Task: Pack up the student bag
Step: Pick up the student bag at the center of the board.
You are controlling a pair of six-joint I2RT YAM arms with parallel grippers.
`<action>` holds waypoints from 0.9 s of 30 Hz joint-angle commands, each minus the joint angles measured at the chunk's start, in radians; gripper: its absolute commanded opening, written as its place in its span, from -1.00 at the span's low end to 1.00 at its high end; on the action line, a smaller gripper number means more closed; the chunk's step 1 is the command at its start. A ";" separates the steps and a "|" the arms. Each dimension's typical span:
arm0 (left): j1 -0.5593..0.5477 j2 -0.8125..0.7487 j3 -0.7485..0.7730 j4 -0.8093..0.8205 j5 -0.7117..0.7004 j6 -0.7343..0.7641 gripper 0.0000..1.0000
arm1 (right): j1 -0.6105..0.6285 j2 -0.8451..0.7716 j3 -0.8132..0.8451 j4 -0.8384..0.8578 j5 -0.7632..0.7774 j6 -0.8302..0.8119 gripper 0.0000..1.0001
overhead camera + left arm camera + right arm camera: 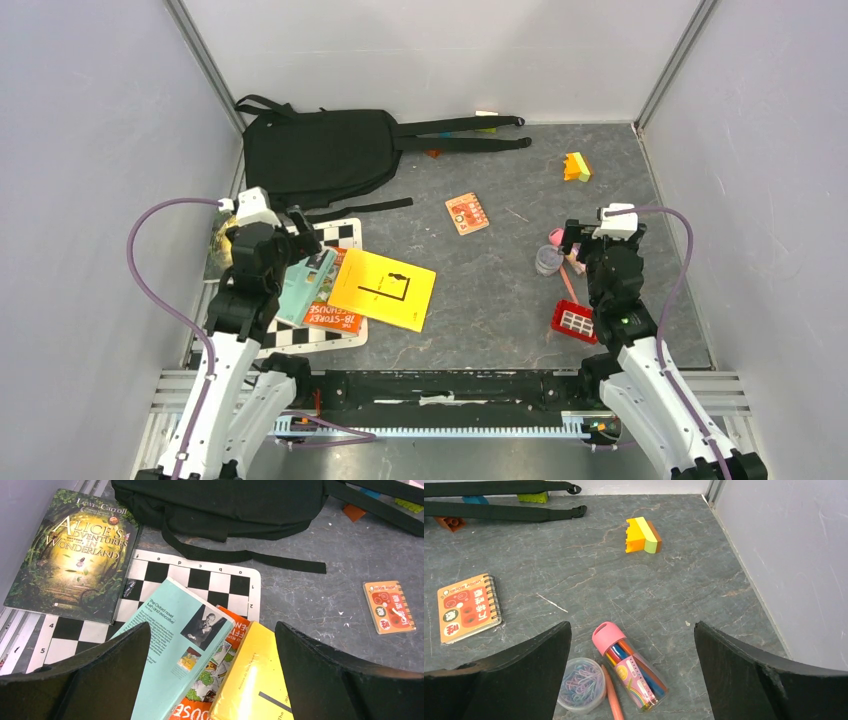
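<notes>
The student bag, a big black backpack, lies flat at the back left with its two straps stretched to the right; its lower edge fills the top of the left wrist view. My left gripper hangs open over a pile of books: a teal one, an orange one and a yellow one. My right gripper is open above a pink-capped marker tube. Neither gripper holds anything.
A chessboard lies under the books, with an Alice in Wonderland book at the left wall. Near the markers sit a tub of paper clips and a pink pencil. An orange notebook, a red box and yellow-orange blocks lie around.
</notes>
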 commanded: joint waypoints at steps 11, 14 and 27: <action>-0.003 0.175 0.108 0.004 0.010 0.034 0.99 | 0.000 -0.077 0.017 0.043 -0.020 0.056 0.96; -0.003 0.251 0.165 0.053 0.104 0.074 0.99 | 0.000 -0.098 -0.003 0.062 -0.056 0.032 0.96; -0.062 0.700 0.462 0.218 0.185 0.173 0.99 | 0.000 -0.036 0.036 -0.008 -0.138 0.034 0.96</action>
